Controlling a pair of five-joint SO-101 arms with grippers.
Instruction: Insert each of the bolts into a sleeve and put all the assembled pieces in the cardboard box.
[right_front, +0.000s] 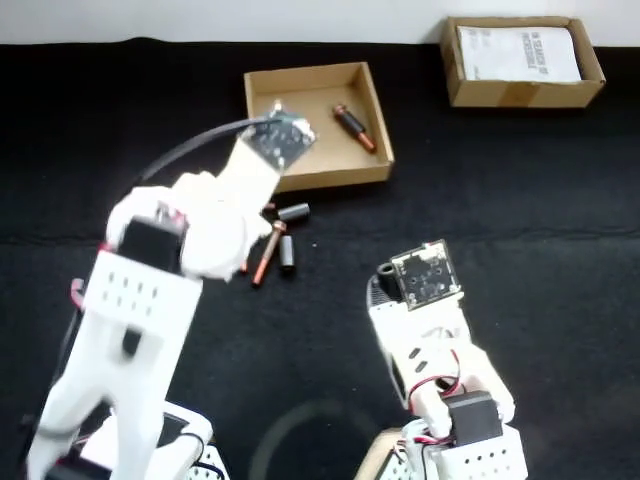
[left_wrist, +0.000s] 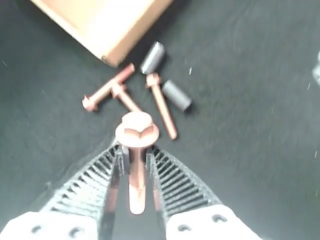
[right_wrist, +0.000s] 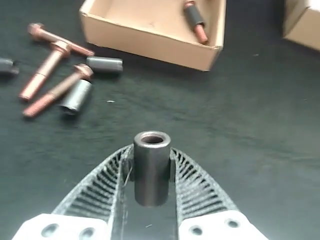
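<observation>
Bolt (left_wrist: 136, 165) pinched in left gripper (left_wrist: 135, 165); right gripper (right_wrist: 150, 172) clamps sleeve (right_wrist: 151, 167) upright above table (right_wrist: 260, 125).

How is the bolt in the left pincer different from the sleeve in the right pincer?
The bolt in the left pincer is copper-coloured; the sleeve in the right pincer is dark grey. The bolt is solid with a wide head; the sleeve is a hollow tube. Both are gripped lengthwise between pincer fingers.
</observation>
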